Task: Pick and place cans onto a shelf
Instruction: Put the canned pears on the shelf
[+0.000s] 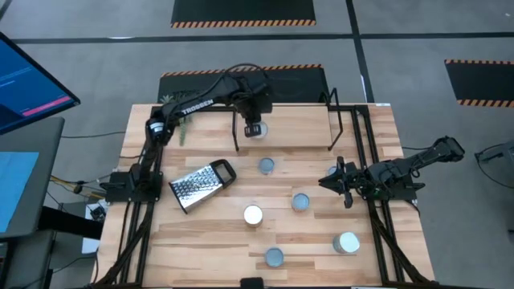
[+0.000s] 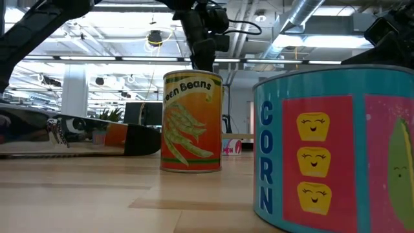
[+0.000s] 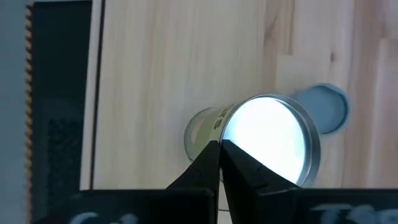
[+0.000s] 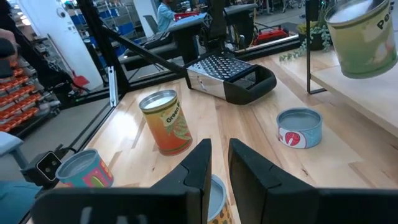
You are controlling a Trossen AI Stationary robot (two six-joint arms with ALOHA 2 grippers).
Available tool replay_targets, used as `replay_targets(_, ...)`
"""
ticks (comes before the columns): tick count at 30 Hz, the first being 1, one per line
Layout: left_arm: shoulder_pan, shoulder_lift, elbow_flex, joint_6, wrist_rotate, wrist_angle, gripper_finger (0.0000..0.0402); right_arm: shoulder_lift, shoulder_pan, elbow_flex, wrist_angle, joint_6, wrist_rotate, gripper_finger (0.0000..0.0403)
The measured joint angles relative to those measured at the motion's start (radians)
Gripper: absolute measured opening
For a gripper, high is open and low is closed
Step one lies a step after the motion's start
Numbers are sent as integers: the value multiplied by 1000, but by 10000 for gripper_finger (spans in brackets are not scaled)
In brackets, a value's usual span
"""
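My left gripper (image 1: 254, 122) is over the left part of the light-wood shelf (image 1: 297, 120) at the far side, shut on a can with a bright top (image 3: 267, 134) and a pale green label (image 4: 364, 34). Several more cans stand on their bases on the table: a low tin (image 1: 266, 165), others nearer (image 1: 301, 201) (image 1: 253, 214) (image 1: 274, 256) (image 1: 346, 242). My right gripper (image 1: 331, 181) waits at the table's right side, level, slightly open and empty (image 4: 217, 158). My left gripper pinches the can's top rim (image 3: 225, 138) between its two fingers, at one spot on the edge of the lid. The fingers come from above, pointing down. The can hangs below them, tilted, and in the right wrist view it shows clear of the shelf board.
A metal grater with a black handle (image 1: 201, 185) lies left of the cans. The shelf's black wire legs (image 1: 333, 132) stand at its ends. A green beans can (image 2: 192, 122) and a corn can (image 2: 336, 149) stand near the front edge.
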Motion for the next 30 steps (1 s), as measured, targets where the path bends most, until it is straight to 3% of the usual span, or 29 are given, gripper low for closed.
replay_targets(8,30,23,0,-33,30,-15,0,0,0,0,0,1,0,82)
replay_targets(30,52,63,-1,-16,-48,14,1,8,0,0,-2,0,-3,82)
